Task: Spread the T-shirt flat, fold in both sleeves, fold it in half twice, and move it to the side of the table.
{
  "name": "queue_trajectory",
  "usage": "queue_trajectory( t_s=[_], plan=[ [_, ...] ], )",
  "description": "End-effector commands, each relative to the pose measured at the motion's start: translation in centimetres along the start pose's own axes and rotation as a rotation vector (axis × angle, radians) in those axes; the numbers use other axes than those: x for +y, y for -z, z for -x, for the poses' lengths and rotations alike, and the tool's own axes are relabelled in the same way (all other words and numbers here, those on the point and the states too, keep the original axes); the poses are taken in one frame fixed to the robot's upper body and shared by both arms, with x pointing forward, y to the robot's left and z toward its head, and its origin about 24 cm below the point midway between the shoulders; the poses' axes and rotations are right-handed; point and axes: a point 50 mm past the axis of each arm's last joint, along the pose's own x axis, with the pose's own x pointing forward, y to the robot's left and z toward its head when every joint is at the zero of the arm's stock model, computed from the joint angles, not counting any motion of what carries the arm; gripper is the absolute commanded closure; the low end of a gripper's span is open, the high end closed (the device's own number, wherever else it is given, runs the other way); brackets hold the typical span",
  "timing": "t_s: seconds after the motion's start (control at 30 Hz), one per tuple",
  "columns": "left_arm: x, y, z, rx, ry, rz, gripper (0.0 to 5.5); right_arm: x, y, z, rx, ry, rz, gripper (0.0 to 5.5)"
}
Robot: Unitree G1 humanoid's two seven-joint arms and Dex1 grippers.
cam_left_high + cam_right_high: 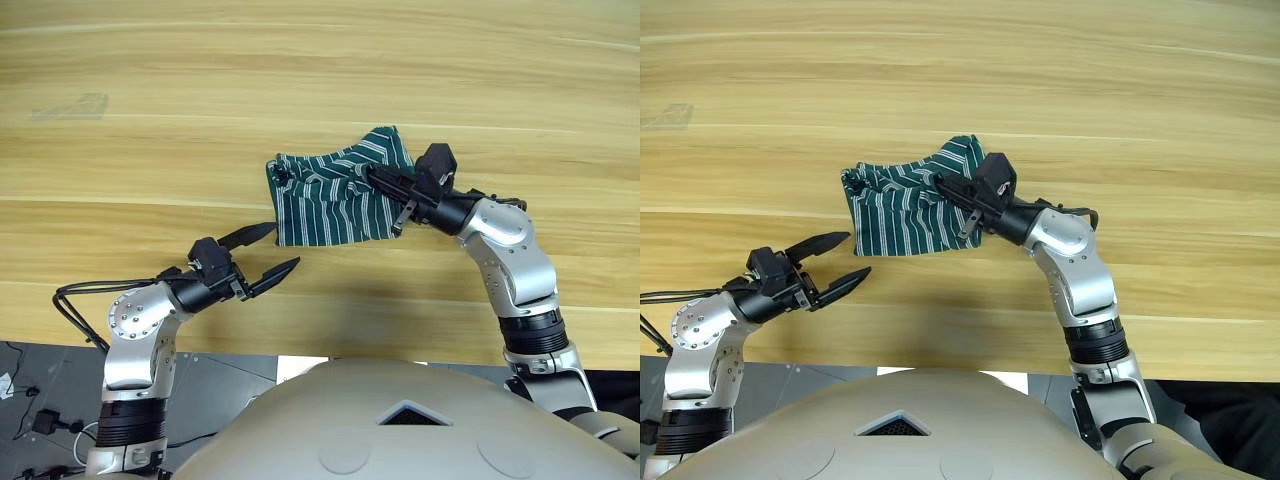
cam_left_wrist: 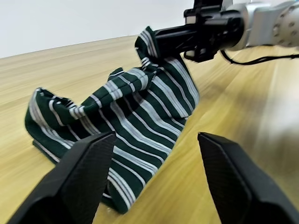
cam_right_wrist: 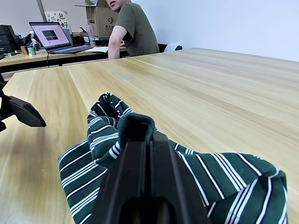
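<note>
1. The right pincer [image 1: 378,180] is closed tight on a small ridge of cloth at the far right part of the T-shirt [image 1: 325,205]. The cloth bulges up just in front of its tips.
2. The left pincer [image 1: 283,247] is wide open and holds nothing. It hangs low over the desk [image 1: 300,70], just beside the near left corner of the shirt. I cannot tell if its upper finger touches the hem.
3. The T-shirt lies about in the middle of the desk as a bunched, wrinkled packet of several layers. Its right side is raised by the grip and its left side rests on the wood.
4. The right grip probably takes more than one layer. If it pulls now, the whole packet may drag along instead of opening.
5. If the left pincer closes only on the thin hem, the cloth can slip out. Coming in so low, its tips may scrape the desk.
6. If both arms pull apart too strongly, the small fold may escape from the right pincer.
</note>
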Motion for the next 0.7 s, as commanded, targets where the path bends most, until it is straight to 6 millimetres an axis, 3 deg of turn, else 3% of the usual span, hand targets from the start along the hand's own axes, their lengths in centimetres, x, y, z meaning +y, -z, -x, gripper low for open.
queue_trajectory(
  t_s=[0.03,0.27,0.5,0.7],
  plan=[
    [2.1,0.2,-1.5,0.021,-0.162,-0.124,2.22,-0.7,-0.7,-0.2,-0.026,0.036,-0.013,5.47],
    [2.4,-0.1,-4.7,-0.030,-0.160,-0.169,2.22,-2.1,-0.6,-0.7,-0.018,0.135,-0.054,5.47],
    [1.5,0.5,-6.6,-0.026,-0.086,-0.175,2.22,-3.9,0.8,-2.9,0.049,0.216,-0.105,5.47],
    [1.4,0.7,-6.7,-0.035,-0.076,-0.162,2.22,-6.1,0.4,-3.1,-0.016,0.355,-0.096,4.37]
  ],
)
